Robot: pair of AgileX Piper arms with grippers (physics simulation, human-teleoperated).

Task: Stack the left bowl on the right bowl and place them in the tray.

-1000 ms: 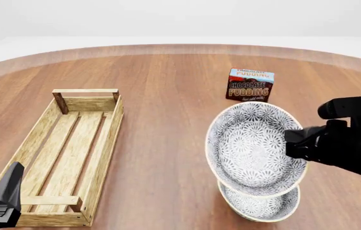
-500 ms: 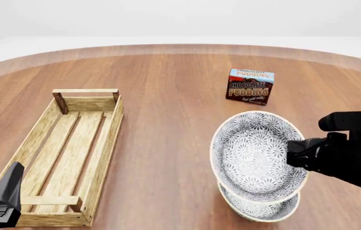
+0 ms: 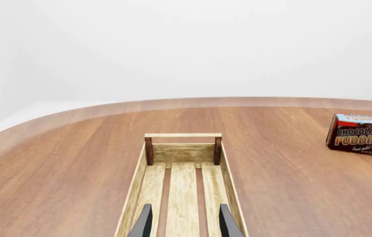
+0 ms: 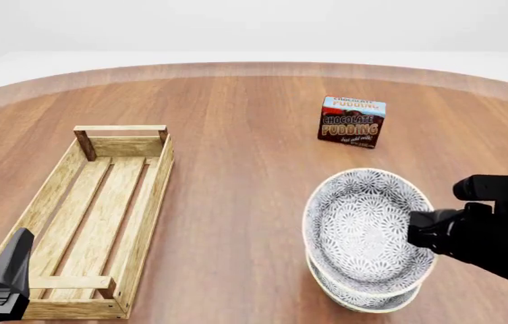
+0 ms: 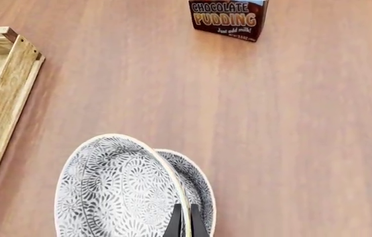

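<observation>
the right pincer (image 5: 184,217) pinches the patterned upper bowl (image 4: 361,229) by its rim, tilted just above the lower bowl (image 4: 366,297); the long tray (image 4: 100,216) lies well left, nearer the left pincer (image 3: 182,222), which hangs part-open.

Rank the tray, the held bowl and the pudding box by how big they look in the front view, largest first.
1. tray, clearly the largest.
2. held bowl, pinched at its rim by the right gripper.
3. pudding box, the smallest, though it sits farther from the camera, which shrinks it somewhat.
</observation>
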